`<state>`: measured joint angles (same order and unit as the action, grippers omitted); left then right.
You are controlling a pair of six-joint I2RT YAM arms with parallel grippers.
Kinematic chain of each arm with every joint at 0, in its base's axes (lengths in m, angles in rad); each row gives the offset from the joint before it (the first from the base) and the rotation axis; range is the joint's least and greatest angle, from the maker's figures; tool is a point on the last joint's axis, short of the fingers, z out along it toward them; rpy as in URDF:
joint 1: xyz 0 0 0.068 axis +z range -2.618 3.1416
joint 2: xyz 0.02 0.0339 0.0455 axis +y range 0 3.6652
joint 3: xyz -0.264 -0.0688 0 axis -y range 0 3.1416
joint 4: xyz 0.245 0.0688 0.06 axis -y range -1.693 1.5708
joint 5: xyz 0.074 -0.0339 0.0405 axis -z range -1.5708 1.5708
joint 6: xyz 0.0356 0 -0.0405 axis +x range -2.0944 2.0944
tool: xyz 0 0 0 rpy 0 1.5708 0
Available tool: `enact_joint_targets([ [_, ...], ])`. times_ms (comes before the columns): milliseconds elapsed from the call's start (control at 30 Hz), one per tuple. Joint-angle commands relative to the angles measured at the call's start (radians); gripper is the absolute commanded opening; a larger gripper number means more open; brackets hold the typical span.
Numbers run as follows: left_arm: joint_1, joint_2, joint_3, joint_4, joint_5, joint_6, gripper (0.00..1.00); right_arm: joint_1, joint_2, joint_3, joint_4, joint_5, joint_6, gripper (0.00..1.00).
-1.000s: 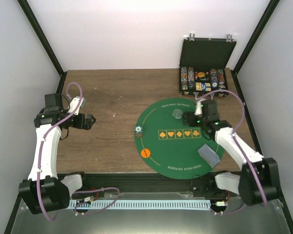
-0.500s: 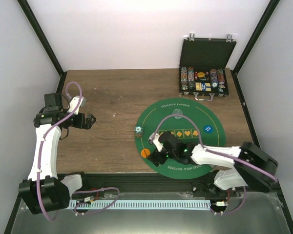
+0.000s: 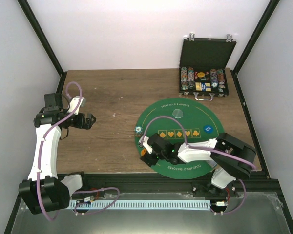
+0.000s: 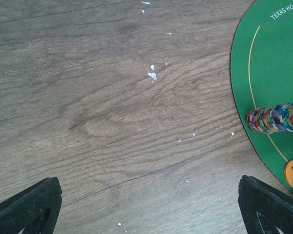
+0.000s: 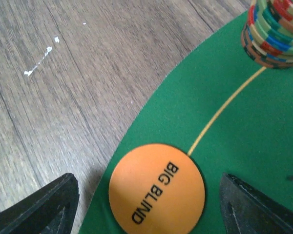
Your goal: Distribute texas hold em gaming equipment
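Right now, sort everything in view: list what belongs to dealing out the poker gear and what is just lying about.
Job: orange BIG BLIND disc; striped chip stack; grey disc; blue disc; black chip case; green mat.
Lying about: white scraps on the wood.

The right gripper (image 3: pixel 145 155) hangs over the near-left edge of the green mat (image 3: pixel 200 114), where a chip stack (image 3: pixel 138 129) and the orange BIG BLIND disc lie. The left gripper (image 3: pixel 89 121) hovers over the table (image 3: pixel 122 92).
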<state>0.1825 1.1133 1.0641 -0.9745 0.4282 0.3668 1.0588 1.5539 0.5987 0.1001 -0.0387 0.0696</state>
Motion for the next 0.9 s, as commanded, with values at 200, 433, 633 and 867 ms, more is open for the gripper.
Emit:
enact_joint_targets([
  [200, -0.003, 0.006, -0.003, 0.005, 0.000, -0.006, 1.00, 0.024, 0.057, 0.040, 0.014, 0.042, 0.006, 0.62],
  [433, -0.003, -0.002, -0.009, 0.008, -0.010, -0.002, 1.00, 0.024, 0.078, 0.034, -0.081, 0.091, 0.097, 0.56],
  [633, -0.003, 0.000, -0.005, 0.009, -0.006, -0.004, 1.00, 0.041, 0.072, 0.043, -0.136, 0.106, 0.144, 0.58],
  [867, -0.002, -0.002, -0.002, 0.008, -0.006, 0.001, 0.99, 0.089, 0.110, 0.086, -0.181, 0.149, 0.164, 0.69],
])
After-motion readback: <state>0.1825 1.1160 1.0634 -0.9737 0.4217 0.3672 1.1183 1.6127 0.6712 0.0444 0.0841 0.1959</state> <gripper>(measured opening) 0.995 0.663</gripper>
